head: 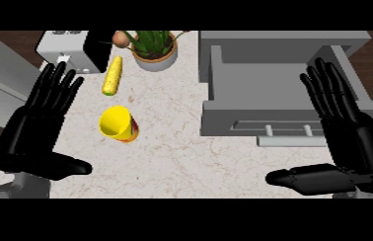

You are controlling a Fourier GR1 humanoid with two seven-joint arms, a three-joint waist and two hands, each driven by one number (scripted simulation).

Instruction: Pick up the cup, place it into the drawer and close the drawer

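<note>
A yellow cup with an orange-red lower part stands upright on the marble counter, its mouth facing up. The grey drawer stands pulled out at the right, its inside bare and its front handle facing me. My left hand is open at the left edge, fingers up, a short way left of the cup and apart from it. My right hand is open at the right, fingers up, over the drawer's right side.
A corn cob lies beyond the cup. A potted green plant stands at the back, with a brown egg-shaped thing beside it. A white and black appliance sits at the back left.
</note>
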